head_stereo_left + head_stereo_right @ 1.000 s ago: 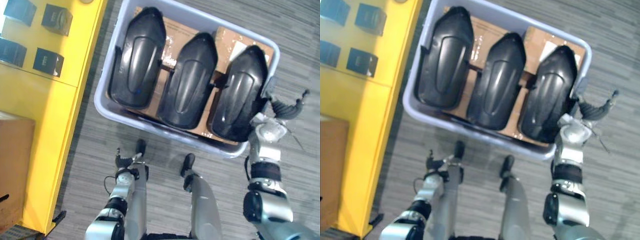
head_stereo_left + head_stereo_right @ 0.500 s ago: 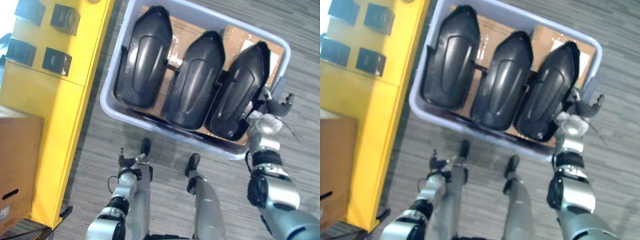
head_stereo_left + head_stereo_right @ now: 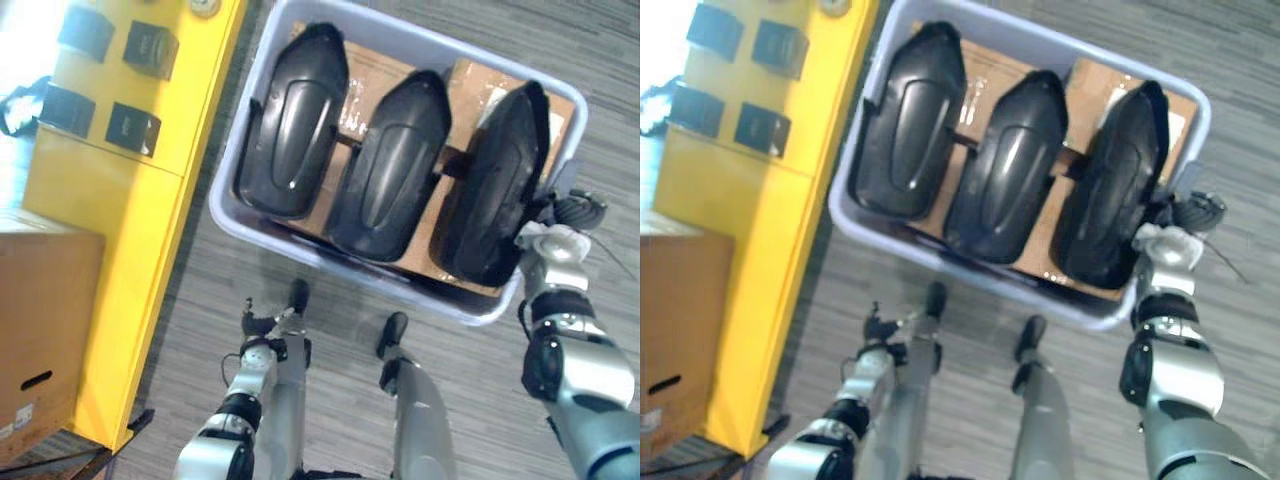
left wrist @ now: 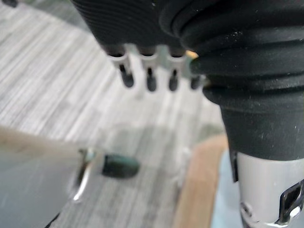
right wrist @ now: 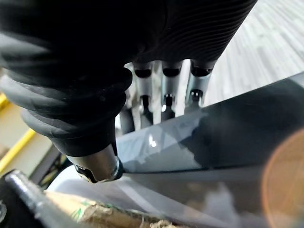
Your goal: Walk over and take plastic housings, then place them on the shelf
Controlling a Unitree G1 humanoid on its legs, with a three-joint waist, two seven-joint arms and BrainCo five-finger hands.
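Observation:
Three black plastic housings lie side by side in a pale grey tub point(image 3: 330, 262) on the floor: the left housing point(image 3: 295, 125), the middle housing point(image 3: 390, 165) and the right housing point(image 3: 495, 185). My right hand point(image 3: 572, 210) is at the tub's right side, against the lower right edge of the right housing. In the right wrist view that hand point(image 5: 142, 28) reaches over the glossy rim of the tub, which hides the rest of it. My left hand point(image 3: 262, 325) hangs low on the left side, open and empty, its fingers point(image 4: 149, 78) straight above the floor.
A yellow shelf unit point(image 3: 150, 230) stands left of the tub, with several small black boxes point(image 3: 150, 50) on it. A brown cardboard box point(image 3: 40, 330) sits at the lower left. Brown cardboard point(image 3: 470, 85) lines the tub under the housings. Grey striped carpet surrounds it.
The camera has shifted. My right hand, already at the right housing's edge earlier, has come down and its fingers are closing. The left hand hangs as before.

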